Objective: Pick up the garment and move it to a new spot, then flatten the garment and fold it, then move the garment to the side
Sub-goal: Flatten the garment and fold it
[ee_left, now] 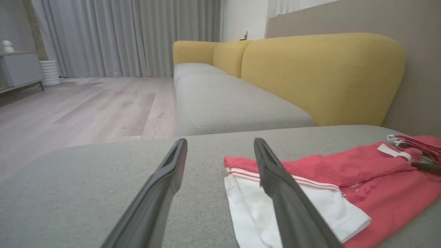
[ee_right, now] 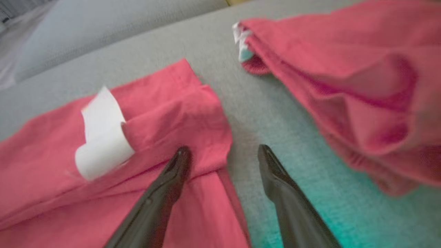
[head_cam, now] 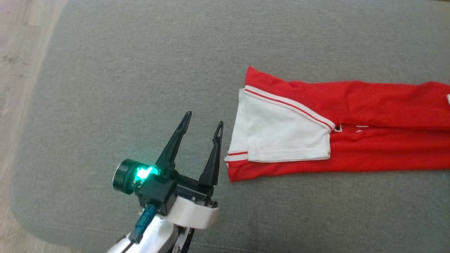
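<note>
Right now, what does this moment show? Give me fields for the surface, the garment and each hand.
surface: grey sofa cushion
garment: red shirt with a white sleeve, folded into a long strip, lying flat
left hand: open, empty, beside the shirt's sleeve end
right hand: open, empty, one finger over an edge of the red cloth
</note>
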